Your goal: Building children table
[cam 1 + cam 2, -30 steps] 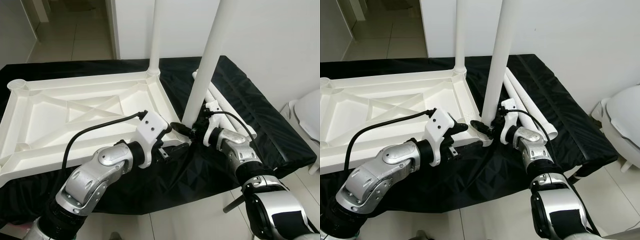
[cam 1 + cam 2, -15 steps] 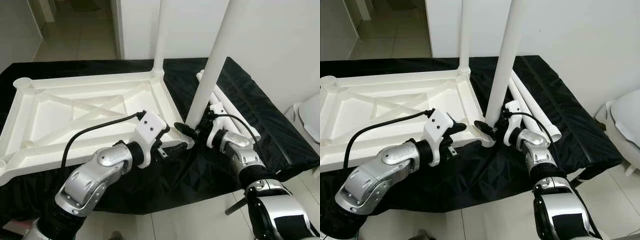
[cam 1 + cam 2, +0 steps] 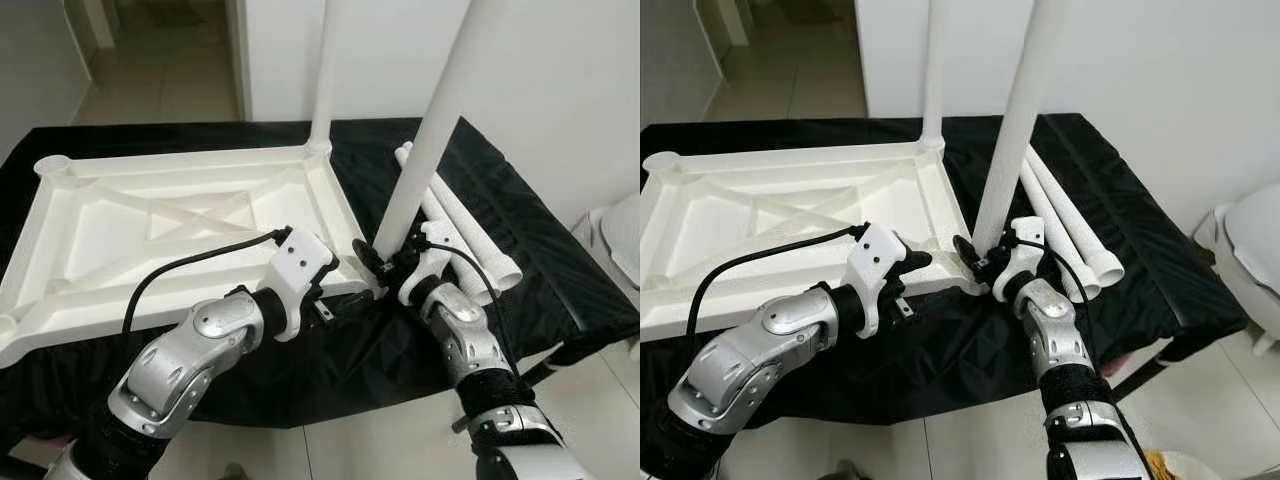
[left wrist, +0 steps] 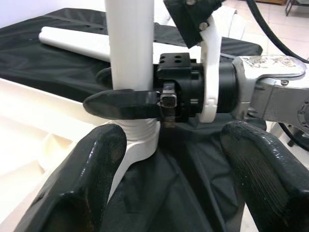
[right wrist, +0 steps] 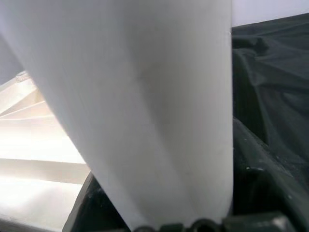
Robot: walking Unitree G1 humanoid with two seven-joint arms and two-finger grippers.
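1. The right gripper [image 4: 128,99] is clamped on the tall white plastic table leg [image 3: 425,150], just above its corner socket in the upturned white plastic tabletop [image 3: 120,225].
2. The left gripper [image 4: 169,169] has its fingers spread apart, just short of that socket.

Even, bright indoor light filled the head views, sharp throughout; the white tabletop [image 3: 190,215] glared mildly at 9 o'clock. The right wrist picture was soft, its leg [image 5: 145,96] out of focus
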